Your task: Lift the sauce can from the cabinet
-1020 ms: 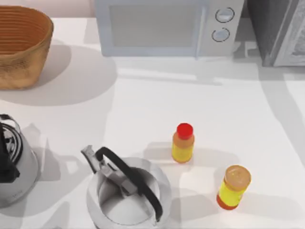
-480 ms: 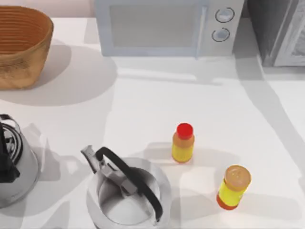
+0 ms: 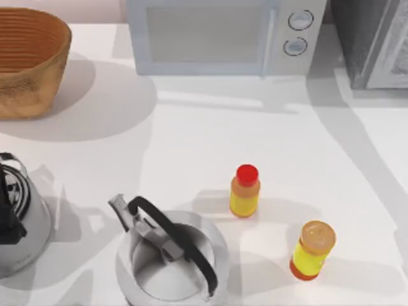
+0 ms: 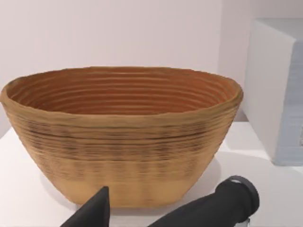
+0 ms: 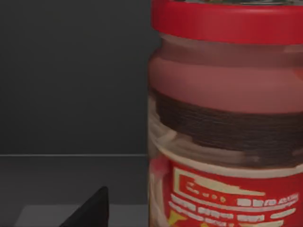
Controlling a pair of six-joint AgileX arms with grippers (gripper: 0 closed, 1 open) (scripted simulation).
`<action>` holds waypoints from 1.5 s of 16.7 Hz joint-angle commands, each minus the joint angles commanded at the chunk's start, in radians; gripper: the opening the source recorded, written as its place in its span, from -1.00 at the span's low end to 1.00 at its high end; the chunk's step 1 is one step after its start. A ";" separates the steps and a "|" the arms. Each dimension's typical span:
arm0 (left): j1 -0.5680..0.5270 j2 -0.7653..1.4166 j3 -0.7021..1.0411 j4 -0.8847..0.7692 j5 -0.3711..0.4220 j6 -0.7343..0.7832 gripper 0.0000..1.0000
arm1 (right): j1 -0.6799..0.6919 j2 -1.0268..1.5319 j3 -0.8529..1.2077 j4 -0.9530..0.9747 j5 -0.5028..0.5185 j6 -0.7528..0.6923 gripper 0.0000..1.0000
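Closest to the right wrist camera, one dark fingertip of the right end effector juts into view; whether its fingers stand wide or narrow I cannot tell. Just beyond it stands the sauce can, upright, its long axis vertical, red lid on top and the red printed label low on its body. It sits off to one side of the fingertip, not centred ahead of it, inside the dark interior of the cabinet. Judging from this, the right arm is the nearer one, and the coming grasp depends on bringing the fingers square around the can's sides.

From above, the cabinet occupies the bench at about 2 o'clock.

The left end effector is parked at about 9 o'clock, facing the woven basket; its spread I cannot tell either.
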 joint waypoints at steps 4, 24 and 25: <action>0.000 0.000 0.000 0.000 0.000 0.000 1.00 | -0.027 0.106 0.118 -0.010 -0.026 0.000 1.00; 0.000 0.000 0.000 0.000 0.000 0.000 1.00 | -0.061 0.212 0.232 -0.017 -0.058 -0.001 -0.81; 0.000 0.000 0.000 0.000 0.000 0.000 1.00 | -0.061 0.212 0.232 -0.017 -0.058 -0.001 -0.96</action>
